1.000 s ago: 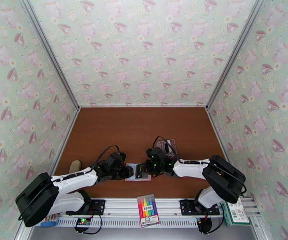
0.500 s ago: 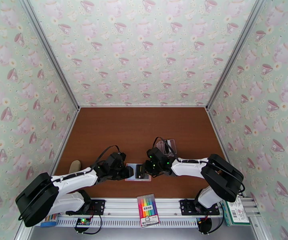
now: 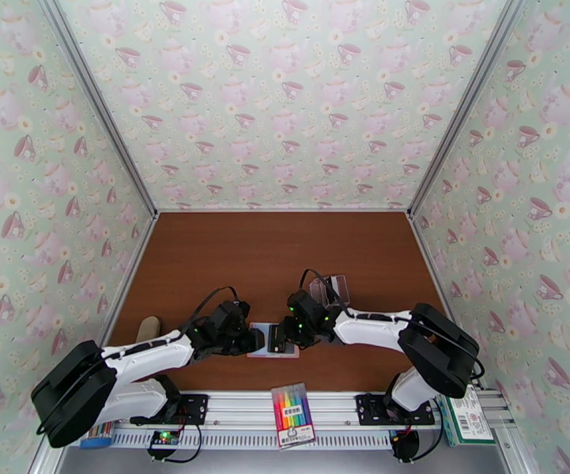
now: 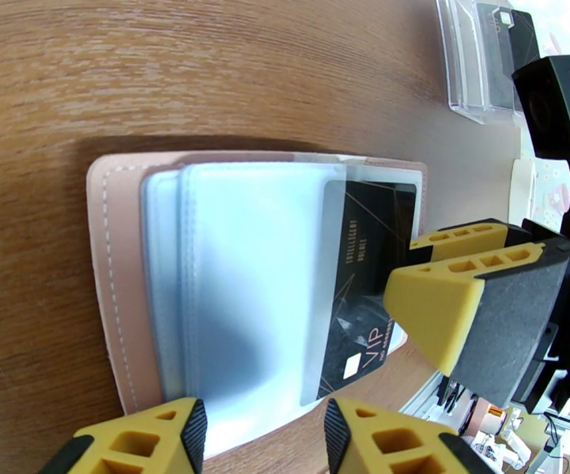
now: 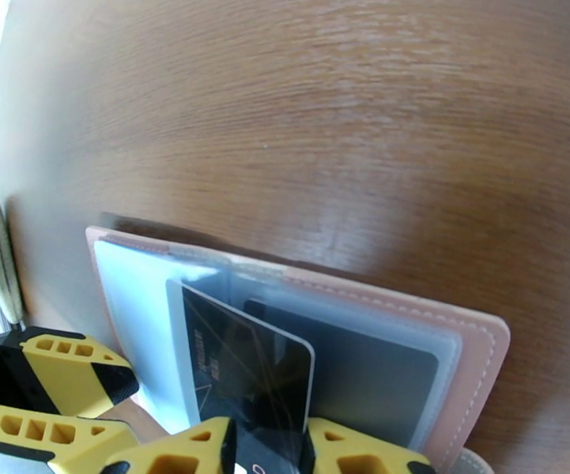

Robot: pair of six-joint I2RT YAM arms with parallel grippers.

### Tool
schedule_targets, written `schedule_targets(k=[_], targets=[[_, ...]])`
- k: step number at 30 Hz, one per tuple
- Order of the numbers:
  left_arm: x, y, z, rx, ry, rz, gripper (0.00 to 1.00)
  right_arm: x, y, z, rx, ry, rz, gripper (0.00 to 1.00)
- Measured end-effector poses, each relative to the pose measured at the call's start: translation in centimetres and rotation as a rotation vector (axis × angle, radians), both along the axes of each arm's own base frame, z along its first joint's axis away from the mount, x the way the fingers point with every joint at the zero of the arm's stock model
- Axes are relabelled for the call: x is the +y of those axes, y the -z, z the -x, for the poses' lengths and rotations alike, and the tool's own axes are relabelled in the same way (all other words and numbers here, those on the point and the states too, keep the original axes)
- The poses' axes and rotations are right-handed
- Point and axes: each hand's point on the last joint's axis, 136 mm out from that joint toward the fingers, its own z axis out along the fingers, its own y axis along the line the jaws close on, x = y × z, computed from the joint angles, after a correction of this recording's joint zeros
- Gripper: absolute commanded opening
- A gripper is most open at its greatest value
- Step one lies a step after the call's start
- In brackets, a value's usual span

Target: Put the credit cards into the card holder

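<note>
White arms (image 3: 146,351), black joints (image 3: 71,393), cables (image 3: 204,303); yellow tool fingers (image 4: 387,440).

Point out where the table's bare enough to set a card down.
Bare: the far half of the table, from the back wall to the clear box, and the stretch left of that box. Crowded: the near middle, where the left gripper and right gripper meet over the card holder.

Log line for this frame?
wallet: open, flat | black card: partly in sleeve | right hand: astride card end | left hand: at wallet's edge
</note>
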Motion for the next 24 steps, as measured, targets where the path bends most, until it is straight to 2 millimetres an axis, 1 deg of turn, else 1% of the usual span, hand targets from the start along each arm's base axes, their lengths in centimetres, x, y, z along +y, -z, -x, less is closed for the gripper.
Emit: schedule_targets(k=[11,24], targets=[[0.01,0.01,-0.02,0.000,-0.001,-0.001,0.47,-0.03,0.13,-0.07,-0.012,0.004,0.051,0.29],[0.01,0.02,-0.03,-0.001,-0.001,-0.001,0.47,0.74,0.18,-0.17,-0.015,-0.006,0.065,0.28]])
